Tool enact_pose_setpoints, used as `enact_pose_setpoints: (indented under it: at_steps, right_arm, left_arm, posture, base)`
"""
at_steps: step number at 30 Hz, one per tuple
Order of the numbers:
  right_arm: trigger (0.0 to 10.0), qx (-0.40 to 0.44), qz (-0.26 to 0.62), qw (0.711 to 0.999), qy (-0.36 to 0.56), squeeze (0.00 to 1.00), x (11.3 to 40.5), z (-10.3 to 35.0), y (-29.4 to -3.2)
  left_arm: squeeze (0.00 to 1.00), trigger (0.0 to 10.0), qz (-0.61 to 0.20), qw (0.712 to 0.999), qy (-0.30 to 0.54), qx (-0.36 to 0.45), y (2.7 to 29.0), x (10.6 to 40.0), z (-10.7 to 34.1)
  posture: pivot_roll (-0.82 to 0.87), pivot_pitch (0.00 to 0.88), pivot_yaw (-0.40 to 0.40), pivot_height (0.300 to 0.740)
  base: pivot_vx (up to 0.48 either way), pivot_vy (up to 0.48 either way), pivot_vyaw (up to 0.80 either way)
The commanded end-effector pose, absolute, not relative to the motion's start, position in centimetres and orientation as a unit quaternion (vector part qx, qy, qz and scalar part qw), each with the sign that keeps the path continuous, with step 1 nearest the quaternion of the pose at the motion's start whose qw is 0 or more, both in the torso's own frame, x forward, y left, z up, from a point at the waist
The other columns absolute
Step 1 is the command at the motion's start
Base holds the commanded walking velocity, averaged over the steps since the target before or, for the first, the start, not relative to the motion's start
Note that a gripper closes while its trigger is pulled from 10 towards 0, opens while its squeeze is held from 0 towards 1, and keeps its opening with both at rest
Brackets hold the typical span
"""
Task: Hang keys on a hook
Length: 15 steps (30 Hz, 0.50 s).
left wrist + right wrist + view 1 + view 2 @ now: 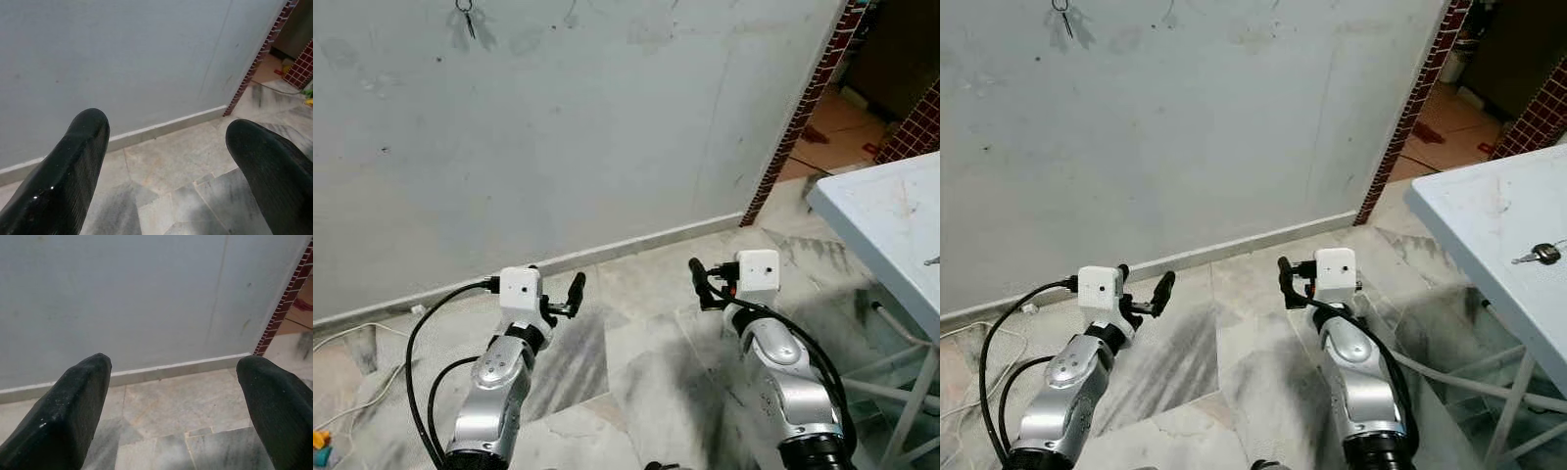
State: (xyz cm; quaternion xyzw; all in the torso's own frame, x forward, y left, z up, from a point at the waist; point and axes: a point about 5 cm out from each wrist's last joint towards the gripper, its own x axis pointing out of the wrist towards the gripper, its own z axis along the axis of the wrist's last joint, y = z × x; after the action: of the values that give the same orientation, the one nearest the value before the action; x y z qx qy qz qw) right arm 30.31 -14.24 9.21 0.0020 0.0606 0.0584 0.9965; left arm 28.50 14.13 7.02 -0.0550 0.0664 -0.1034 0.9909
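A small bunch of keys (1538,255) lies on the white table (1489,225) to my right. High on the grey wall at the far left, a dark key-like thing hangs from a hook (465,15). My left gripper (558,286) and right gripper (702,281) are both held out at about table-top height, pointing at the wall and far below the hook. In the left wrist view the left gripper (166,147) is open with nothing between its fingers. The right gripper (171,387) in its wrist view is just as open and bare.
The table's edge and legs (901,382) stand close to my right arm. A red brick door frame (808,98) borders a doorway at the far right. Cables (372,382) lie on the marble floor at the left, along the wall's skirting.
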Motion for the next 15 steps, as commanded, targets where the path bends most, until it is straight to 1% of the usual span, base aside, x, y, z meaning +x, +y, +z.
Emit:
enact_pose_setpoints:
  at_steps: [1,7,15]
  right_arm:
    - [10.0,0.008,0.052,0.997,0.056,0.00,30.4,9.3,-14.3]
    - [10.0,0.013,0.044,0.997,0.059,0.00,30.4,9.0,-14.3]
    - [10.0,0.002,0.026,0.997,0.070,0.00,30.0,8.8,-15.1]
  left_arm:
    - [0.00,10.0,-0.110,0.990,0.074,-0.055,13.9,28.0,6.7]
    - [0.00,10.0,-0.129,0.986,0.091,-0.058,13.4,27.5,6.0]
    - [0.00,10.0,-0.140,0.985,0.088,-0.052,13.3,28.5,6.5]
  posture:
    - [-0.01,0.085,0.016,0.740]
    - [-0.02,0.086,0.049,0.740]
    - [-0.06,0.105,0.041,0.740]
  base:
    - [0.000,0.000,-0.74]
    - [0.000,0.000,-0.74]
    - [0.000,0.000,-0.74]
